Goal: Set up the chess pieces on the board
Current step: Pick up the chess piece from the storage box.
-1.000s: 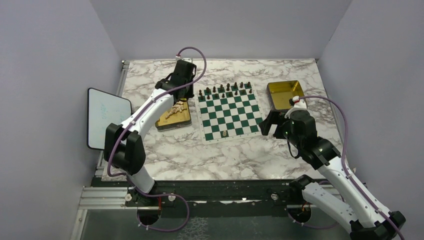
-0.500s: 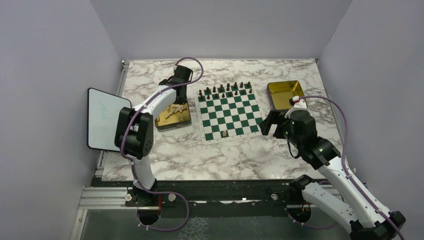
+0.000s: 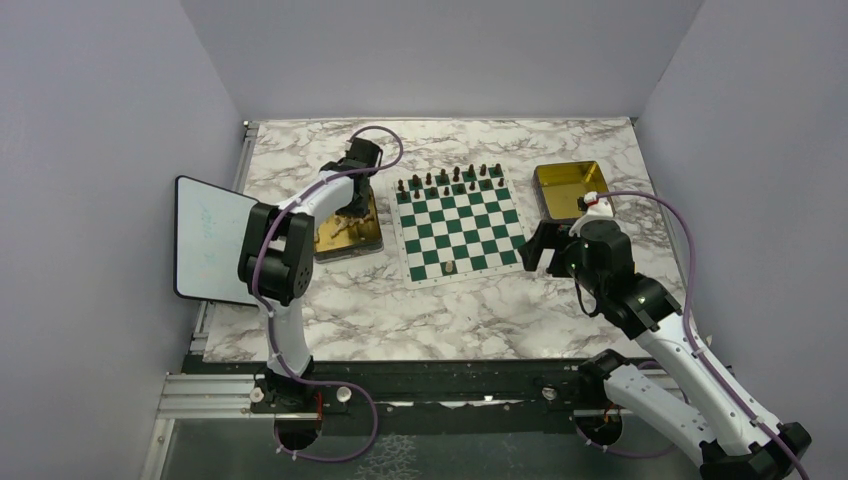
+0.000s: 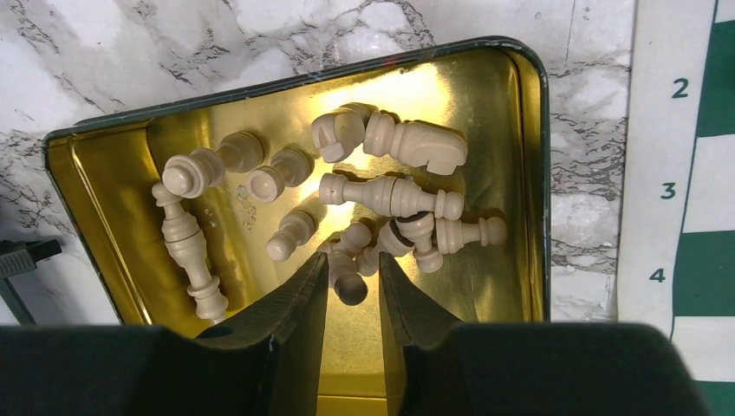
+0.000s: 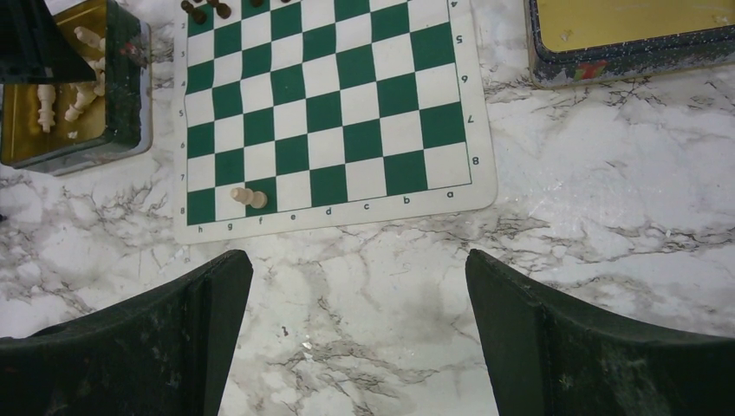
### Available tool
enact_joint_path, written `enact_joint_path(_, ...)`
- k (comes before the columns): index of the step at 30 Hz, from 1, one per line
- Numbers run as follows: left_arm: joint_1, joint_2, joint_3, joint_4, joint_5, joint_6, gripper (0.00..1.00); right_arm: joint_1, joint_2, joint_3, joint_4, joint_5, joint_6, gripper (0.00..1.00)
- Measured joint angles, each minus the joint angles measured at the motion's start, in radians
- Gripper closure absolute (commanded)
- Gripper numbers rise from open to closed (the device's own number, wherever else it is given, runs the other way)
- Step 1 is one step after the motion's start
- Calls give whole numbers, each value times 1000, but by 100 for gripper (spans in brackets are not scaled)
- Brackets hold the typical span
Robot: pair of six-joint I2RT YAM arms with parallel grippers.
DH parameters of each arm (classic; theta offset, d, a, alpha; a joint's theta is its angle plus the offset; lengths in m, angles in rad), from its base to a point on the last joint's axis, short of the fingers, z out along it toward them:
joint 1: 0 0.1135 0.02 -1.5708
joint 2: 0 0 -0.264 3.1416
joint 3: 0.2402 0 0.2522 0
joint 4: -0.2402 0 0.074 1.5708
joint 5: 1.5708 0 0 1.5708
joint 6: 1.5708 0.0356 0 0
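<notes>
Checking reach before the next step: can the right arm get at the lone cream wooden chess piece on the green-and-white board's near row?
Probably yes: the right gripper hangs open just off the board, and only bare marble and empty squares separate it from the cream chess piece.

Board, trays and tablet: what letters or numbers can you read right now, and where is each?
"2", "3", "4": on the board's white border, left wrist view.
"5", "6", "7", "8": on its side border, right wrist view.
"h g f e d c b a": along its near border, right wrist view.
White tablet: faint marks, too blurred to read.
Left tray and right tray: no text readable.
</notes>
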Motion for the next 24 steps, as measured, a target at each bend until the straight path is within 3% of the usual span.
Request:
enact_joint_path(6,1,10,0,0,0,2,72,0,0,0,0,0,0,1)
enact_joint_path(13,1,19,0,0,0,10,83,0,1,0,0,0,0,1)
enact_joint_path(24,1,19,4,-8,0,18,87,0,1,0,0,0,0,1)
